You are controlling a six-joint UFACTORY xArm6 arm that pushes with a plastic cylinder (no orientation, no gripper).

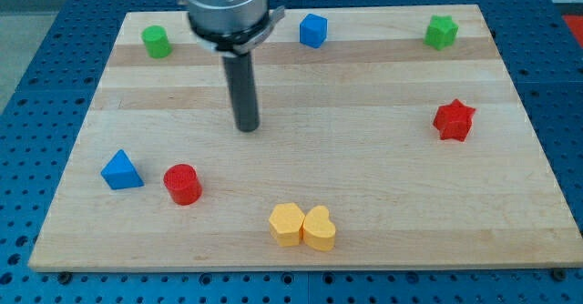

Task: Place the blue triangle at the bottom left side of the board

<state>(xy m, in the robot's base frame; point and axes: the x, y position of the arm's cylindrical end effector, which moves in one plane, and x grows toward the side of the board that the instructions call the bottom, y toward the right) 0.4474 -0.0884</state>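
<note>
The blue triangle [120, 171] lies on the wooden board [364, 213] near the view's left edge, in the lower half. A red cylinder [183, 184] stands just to its right, a small gap between them. My tip [247, 127] is on the board above and to the right of both, well apart from the blue triangle and touching no block.
A green block [157, 41] sits at top left, a blue cube [313, 30] at top centre, a green star-like block [441, 32] at top right. A red star [454, 119] is at the right. A yellow hexagon [286, 224] and yellow heart [319, 228] touch at bottom centre.
</note>
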